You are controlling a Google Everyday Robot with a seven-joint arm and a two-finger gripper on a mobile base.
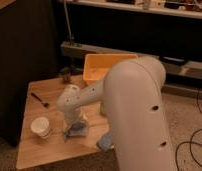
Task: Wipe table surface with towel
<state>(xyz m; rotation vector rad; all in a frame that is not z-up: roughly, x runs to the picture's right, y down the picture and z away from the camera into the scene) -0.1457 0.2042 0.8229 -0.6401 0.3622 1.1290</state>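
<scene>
A small wooden table [44, 147] stands at the left. A crumpled bluish-white towel [77, 130] lies on its middle front part. My white arm reaches down from the right, and my gripper [73, 124] sits right on the towel, its end hidden behind the wrist. Another bit of blue cloth [106, 142] shows at the table's right edge under the arm.
A white cup [41, 127] stands left of the towel. A dark spoon [40, 99] lies at the table's back left, a dark small jar [66, 75] at the back. An orange bin [103, 68] sits at the back right. A dark cabinet is at the left.
</scene>
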